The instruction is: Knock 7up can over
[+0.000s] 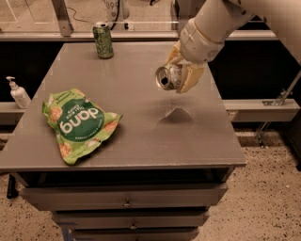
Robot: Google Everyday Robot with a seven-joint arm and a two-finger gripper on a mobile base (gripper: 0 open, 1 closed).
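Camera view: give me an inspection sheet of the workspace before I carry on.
Surface: grey table, shadow beneath the can.
Job's things: 7up can held off the table, tipped, silver top toward camera.
Clutter: green can upright far left; chip bag lying front left.
Grippers: gripper over the table's right half, fingers shut on the 7up can.
Cables: dark cable behind the far edge.
Surroundings: pump bottle on left ledge; drawers below; speckled floor.

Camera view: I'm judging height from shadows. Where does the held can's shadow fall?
In the camera view, the gripper holds the 7up can tilted in the air; its soft shadow lies apart from it on the table, nearer the camera.
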